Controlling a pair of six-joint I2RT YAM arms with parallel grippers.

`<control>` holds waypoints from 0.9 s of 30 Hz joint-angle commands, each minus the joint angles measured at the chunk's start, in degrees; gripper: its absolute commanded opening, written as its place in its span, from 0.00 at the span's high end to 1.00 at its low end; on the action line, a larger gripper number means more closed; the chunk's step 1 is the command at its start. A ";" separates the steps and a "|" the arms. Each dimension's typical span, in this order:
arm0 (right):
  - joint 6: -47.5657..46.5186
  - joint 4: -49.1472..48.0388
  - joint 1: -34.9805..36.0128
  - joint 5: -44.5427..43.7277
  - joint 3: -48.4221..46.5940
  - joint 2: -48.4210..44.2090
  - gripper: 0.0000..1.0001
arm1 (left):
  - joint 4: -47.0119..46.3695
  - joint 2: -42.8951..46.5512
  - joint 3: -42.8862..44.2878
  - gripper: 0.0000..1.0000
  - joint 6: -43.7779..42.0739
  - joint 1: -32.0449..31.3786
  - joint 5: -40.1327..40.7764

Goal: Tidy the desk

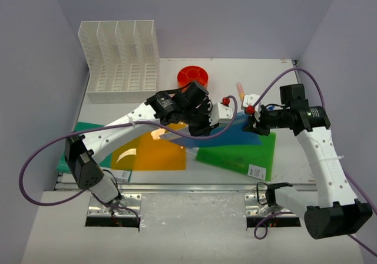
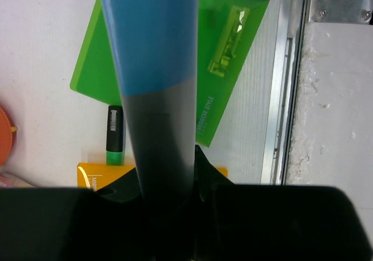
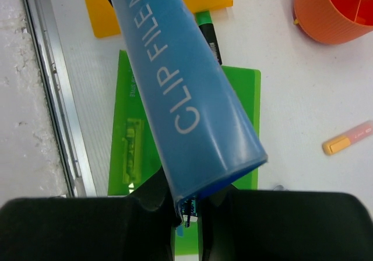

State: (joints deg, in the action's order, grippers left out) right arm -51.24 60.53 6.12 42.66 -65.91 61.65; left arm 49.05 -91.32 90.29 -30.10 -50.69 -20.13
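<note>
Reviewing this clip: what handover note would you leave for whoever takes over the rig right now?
Left gripper and right gripper: both shut on the blue clip file, held above the desk.
Green file, orange file and teal file lie flat near the front edge.
Done: no file visible in the file rack.
Left: probably rack all four files.

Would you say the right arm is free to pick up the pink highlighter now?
Probably not: the right gripper is shut on the blue file, though the highlighter lies bare nearby.
</note>
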 commanded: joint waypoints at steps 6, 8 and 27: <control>4.02 -2.36 0.91 4.30 -4.29 -1.31 0.73 | -0.84 0.00 -2.03 1.00 2.27 -0.79 -0.98; 7.59 -6.16 0.91 2.65 -3.21 -2.75 0.35 | -2.40 1.57 -2.97 1.00 3.31 -0.52 -0.97; 37.88 -23.27 0.83 1.99 -7.91 -1.36 0.01 | -25.73 27.85 -5.64 1.00 24.99 28.10 0.69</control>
State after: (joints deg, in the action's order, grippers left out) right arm -21.11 42.03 6.90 42.18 -70.94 58.66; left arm 37.41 -70.67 85.97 -14.03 -26.40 -23.54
